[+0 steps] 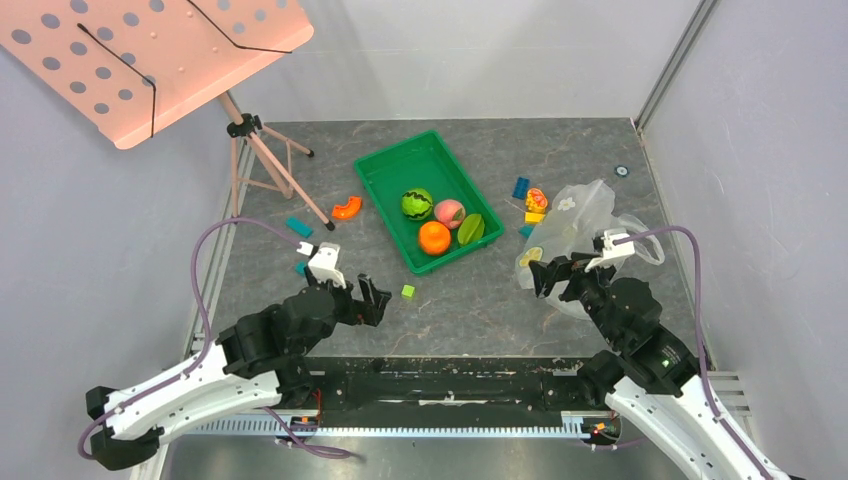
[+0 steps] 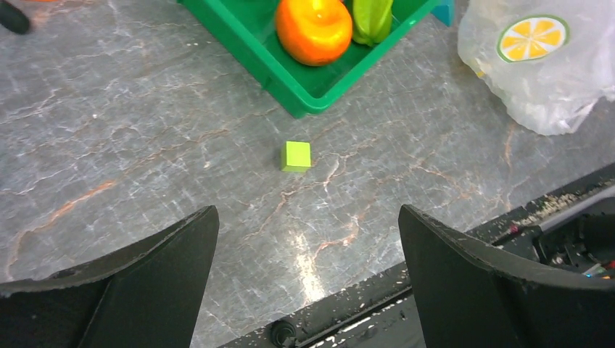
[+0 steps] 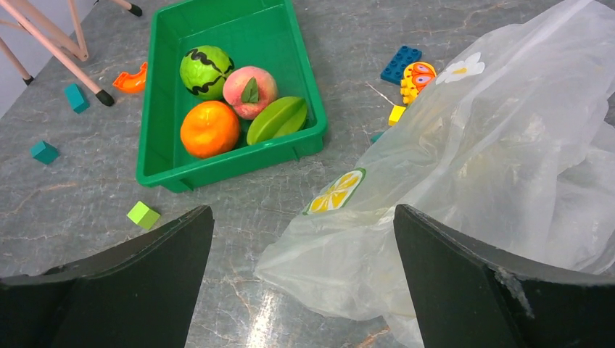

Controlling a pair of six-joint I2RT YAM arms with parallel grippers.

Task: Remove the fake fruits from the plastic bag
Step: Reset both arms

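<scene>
Four fake fruits lie in the green tray (image 1: 385, 170): a striped watermelon ball (image 1: 417, 204), a pink peach (image 1: 449, 213), a round orange (image 1: 434, 238) and a green ribbed oval piece (image 1: 470, 229). They also show in the right wrist view: watermelon (image 3: 206, 70), peach (image 3: 249, 90), orange (image 3: 209, 128), oval piece (image 3: 277, 119). The clear plastic bag (image 1: 575, 222) lies crumpled and puffed up on the table at the right (image 3: 493, 167). My right gripper (image 1: 551, 275) is open, hovering over the bag's near edge. My left gripper (image 1: 368, 300) is open and empty above bare table, near a lime cube (image 2: 296, 156).
An orange curved toy piece (image 1: 346, 208) lies left of the tray. Small blocks lie scattered: teal ones (image 1: 299, 227) at the left, blue (image 1: 521, 187) and yellow-orange ones (image 1: 536, 200) by the bag. A pink stand on a tripod (image 1: 265, 150) stands at the back left.
</scene>
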